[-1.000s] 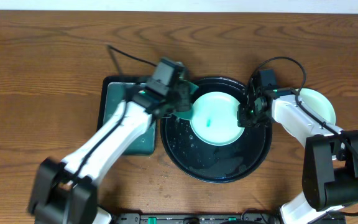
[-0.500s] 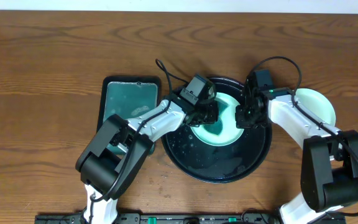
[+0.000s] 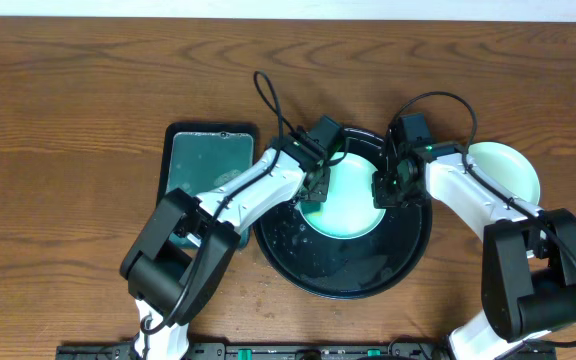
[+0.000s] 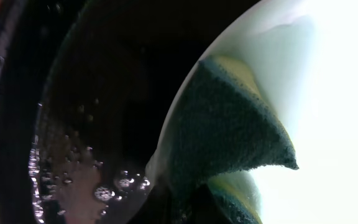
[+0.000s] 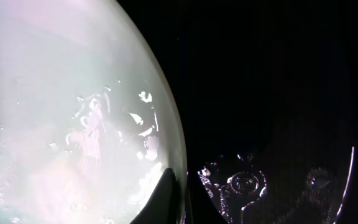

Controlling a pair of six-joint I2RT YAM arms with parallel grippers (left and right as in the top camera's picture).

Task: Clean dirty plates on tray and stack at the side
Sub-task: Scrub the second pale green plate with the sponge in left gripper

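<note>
Surface: brown wooden table (image 3: 68,100), no legible writing or brand on anything.

Tray (image 3: 408,255): round, black, wet, mid-table.

Plate (image 3: 353,205): lay inside the tray, toward its far side.

Left gripper (image 3: 318,185): clamped on a sponge (image 4: 229,137) pressed to the plate's left edge. The plate's open face lay rightward of the sponge.

Right gripper (image 3: 386,190): jaws pinched on the plate's right rim.

Second plate (image 3: 508,165): on the table right of the tray.

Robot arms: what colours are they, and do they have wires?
Both the left arm and the right arm have smooth white tube-shaped links, chunky black joints and black wrist ends. A thin black cable loops above each wrist.
</note>
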